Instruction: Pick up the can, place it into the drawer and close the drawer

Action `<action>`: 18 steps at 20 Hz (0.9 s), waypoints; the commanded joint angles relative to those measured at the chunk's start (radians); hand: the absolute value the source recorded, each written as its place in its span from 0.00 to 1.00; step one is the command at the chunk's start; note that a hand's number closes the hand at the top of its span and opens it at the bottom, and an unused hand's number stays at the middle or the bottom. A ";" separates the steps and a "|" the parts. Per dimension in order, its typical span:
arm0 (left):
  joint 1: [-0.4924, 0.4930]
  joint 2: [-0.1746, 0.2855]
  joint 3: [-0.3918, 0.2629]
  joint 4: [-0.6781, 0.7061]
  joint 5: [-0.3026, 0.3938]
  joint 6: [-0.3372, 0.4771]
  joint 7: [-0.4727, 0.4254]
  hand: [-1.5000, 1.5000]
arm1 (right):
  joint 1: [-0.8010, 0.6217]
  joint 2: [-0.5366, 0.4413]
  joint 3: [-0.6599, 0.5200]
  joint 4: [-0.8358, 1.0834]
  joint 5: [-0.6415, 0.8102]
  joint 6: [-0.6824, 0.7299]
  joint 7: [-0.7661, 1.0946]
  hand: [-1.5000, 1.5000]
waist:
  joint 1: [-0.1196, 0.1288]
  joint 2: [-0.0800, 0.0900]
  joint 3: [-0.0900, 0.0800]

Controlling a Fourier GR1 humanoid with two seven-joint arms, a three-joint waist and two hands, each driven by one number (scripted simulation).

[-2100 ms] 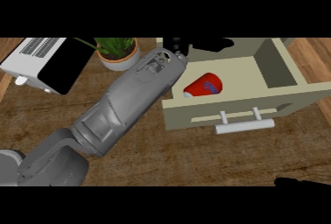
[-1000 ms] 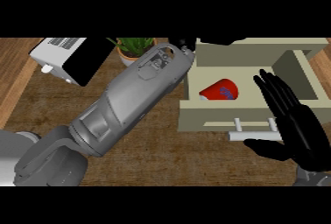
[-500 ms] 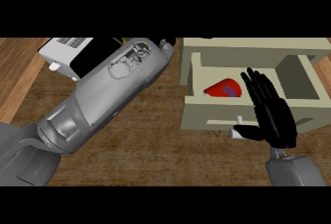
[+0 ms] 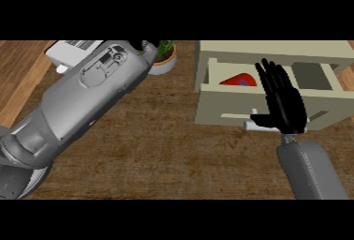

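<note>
Can (image 4: 239, 80) (red, small bluish patch) sits inside the open drawer (image 4: 214, 89), at ~1 o'clock from view ctr, toward the drawer's left side; apart from both hands, so placing looks done and closing is what remains. R hand (image 4: 282, 101) at ~3 o'clock: fingers straight and slightly spread, pointing to 12, palm over the drawer's front panel just above the white handle (image 4: 257, 124); nothing pinched. Contact w/ panel can't be told from this angle. L forearm (image 4: 83, 108) runs from 8 o'clock up to 12; L hand is hidden past its far end, state can't tell. Judgement on handling: can prob. light, rigid, smooth-walled, apt to roll or slip; if it needs re-seating, take it round mid-body. Drawer prob. slides stiff on rails, so best pushed flat on the front panel near the handle, centred, to avoid skewing. Surface: dark wood-grain counter (image 4: 173, 154), lighter plank strip at 9 o'clock. Room: potted plant (image 4: 163, 58) at 12, white appliance (image 4: 72, 50) at 11, cream cabinet (image 4: 276, 47) round the drawer.
</note>
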 commanded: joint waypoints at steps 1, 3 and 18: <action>-0.005 0.072 -0.001 -0.074 -0.009 -0.010 0.094 0.00 | -0.037 0.020 -0.024 0.182 0.028 -0.063 0.001 0.00 | 0.007 0.019 0.024; 0.062 0.076 -0.010 -0.136 -0.008 -0.024 0.071 0.00 | -0.067 0.038 -0.034 0.246 0.045 -0.117 0.001 0.00 | 0.020 0.021 0.024; 0.263 0.218 0.018 -0.344 -0.049 -0.052 0.095 0.00 | -0.477 0.014 -0.180 0.731 0.081 -0.343 -0.011 0.00 | 0.026 0.034 0.024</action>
